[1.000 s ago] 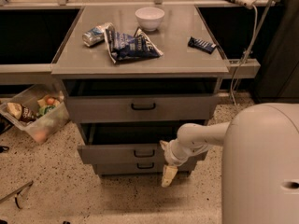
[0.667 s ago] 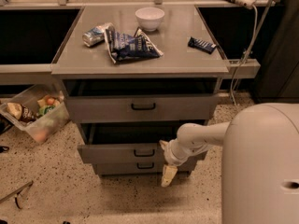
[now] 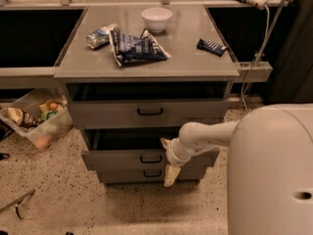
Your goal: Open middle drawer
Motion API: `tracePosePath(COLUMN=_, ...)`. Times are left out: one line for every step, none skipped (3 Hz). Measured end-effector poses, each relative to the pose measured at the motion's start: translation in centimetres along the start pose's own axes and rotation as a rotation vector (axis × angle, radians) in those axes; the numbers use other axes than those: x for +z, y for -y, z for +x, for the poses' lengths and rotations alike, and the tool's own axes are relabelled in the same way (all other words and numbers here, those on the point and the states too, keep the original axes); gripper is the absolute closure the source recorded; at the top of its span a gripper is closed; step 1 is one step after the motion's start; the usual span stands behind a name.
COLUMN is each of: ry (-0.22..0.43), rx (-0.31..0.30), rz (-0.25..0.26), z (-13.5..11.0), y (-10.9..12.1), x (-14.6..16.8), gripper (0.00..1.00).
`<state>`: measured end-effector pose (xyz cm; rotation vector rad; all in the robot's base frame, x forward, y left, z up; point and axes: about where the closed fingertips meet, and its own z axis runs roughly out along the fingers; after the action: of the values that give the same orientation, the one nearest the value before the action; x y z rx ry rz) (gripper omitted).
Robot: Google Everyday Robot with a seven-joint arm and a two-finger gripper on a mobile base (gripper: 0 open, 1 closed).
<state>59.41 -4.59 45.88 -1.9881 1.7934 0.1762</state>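
The grey cabinet has three drawers. The middle drawer [image 3: 117, 159], with a flat grey front and a small black bar handle [image 3: 150, 158], stands pulled out, and its dark inside shows above the front. My gripper [image 3: 167, 159] is at the front of this drawer, just right of the handle. One pale finger [image 3: 165, 143] points up over the drawer's top edge. The other [image 3: 171, 175] hangs down in front of the bottom drawer [image 3: 127, 174]. The fingers are spread apart and hold nothing.
The top drawer [image 3: 146, 112] is also pulled out a little. On the cabinet top [image 3: 195, 62] lie a white bowl [image 3: 156, 18], a blue chip bag [image 3: 137, 47], a can [image 3: 99, 36] and a dark bar [image 3: 211, 46]. A clear bin of snacks [image 3: 34, 119] sits on the floor at left. My white base [image 3: 274, 170] fills the right.
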Motion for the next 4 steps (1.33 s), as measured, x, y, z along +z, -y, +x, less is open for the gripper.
tracePosePath(ry=-0.002, rx=-0.027, rz=-0.02, z=-0.3, y=0.6, x=1.2, gripper=0.0)
tracePosePath(ry=-0.004, rx=-0.021, rz=-0.057, z=0.8, y=0.3, x=3.6, gripper=0.0)
tracePosePath(ry=-0.005, rx=-0.006, rz=-0.104, z=2.1, y=-0.6, x=6.0, gripper=0.0)
tracePosePath(ry=-0.004, rx=-0.004, rz=-0.108, z=2.0, y=-0.6, x=5.8, gripper=0.0)
